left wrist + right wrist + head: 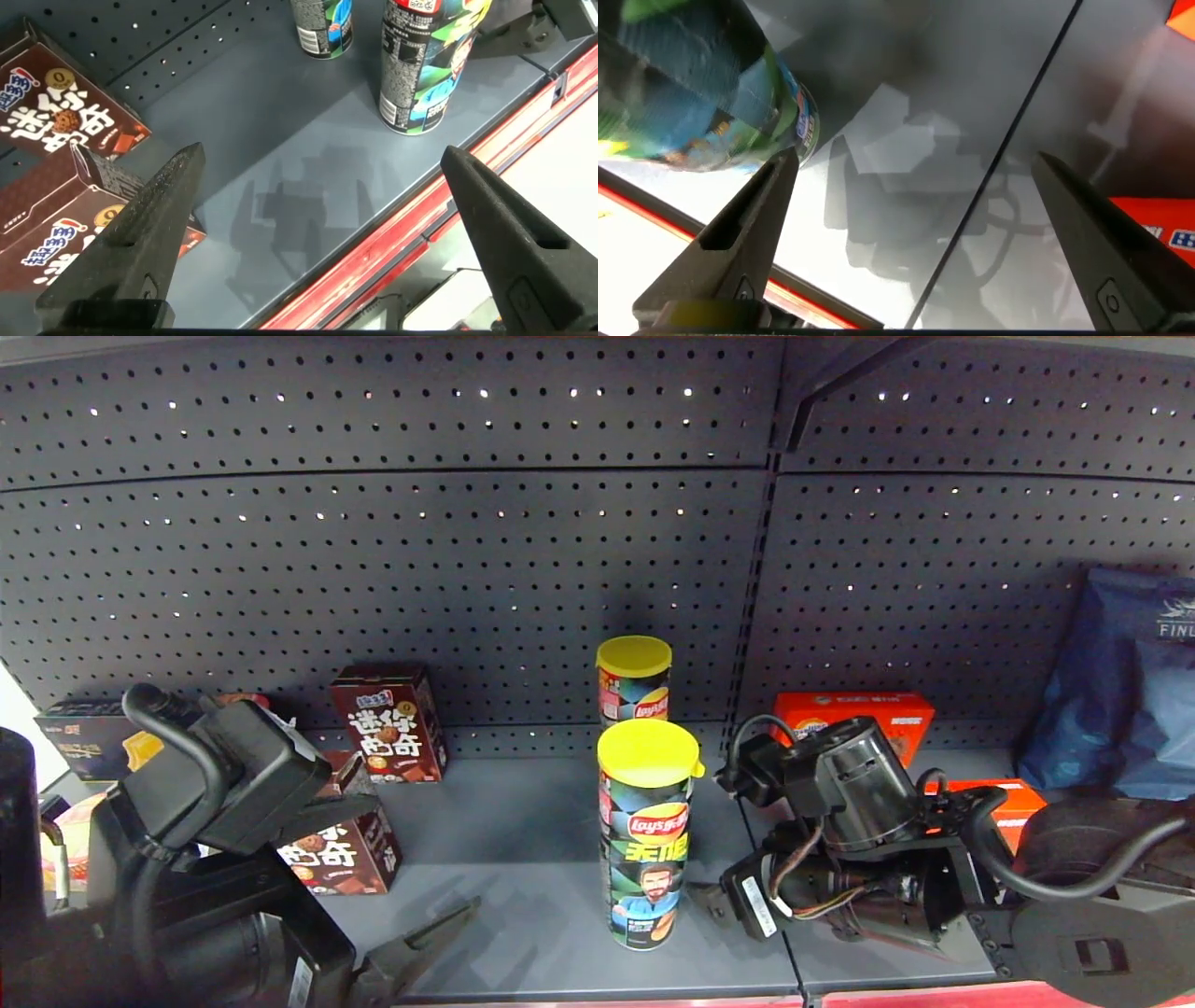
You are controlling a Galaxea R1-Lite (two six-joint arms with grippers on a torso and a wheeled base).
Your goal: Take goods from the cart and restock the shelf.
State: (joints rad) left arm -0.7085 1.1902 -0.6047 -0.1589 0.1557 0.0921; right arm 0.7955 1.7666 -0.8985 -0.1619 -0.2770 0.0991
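Observation:
Two tall chip cans with yellow lids stand on the grey shelf (523,821): the front can (646,831) near the shelf's edge, the back can (634,679) by the pegboard. My right gripper (702,899) is low beside the front can's base, just to its right. It is open, and the front can (701,93) lies outside one finger (738,243), not between them. My left gripper (420,943) hovers open over bare shelf at the front left. From there the front can (416,61) and back can (322,23) stand well to the right of its fingers (140,243).
Two brown cookie boxes (390,721) (341,845) sit left of the cans, and a dark box (84,737) at far left. Orange boxes (854,714) (1004,803) and a blue bag (1120,691) fill the right bay. A red strip (448,196) marks the shelf's front edge.

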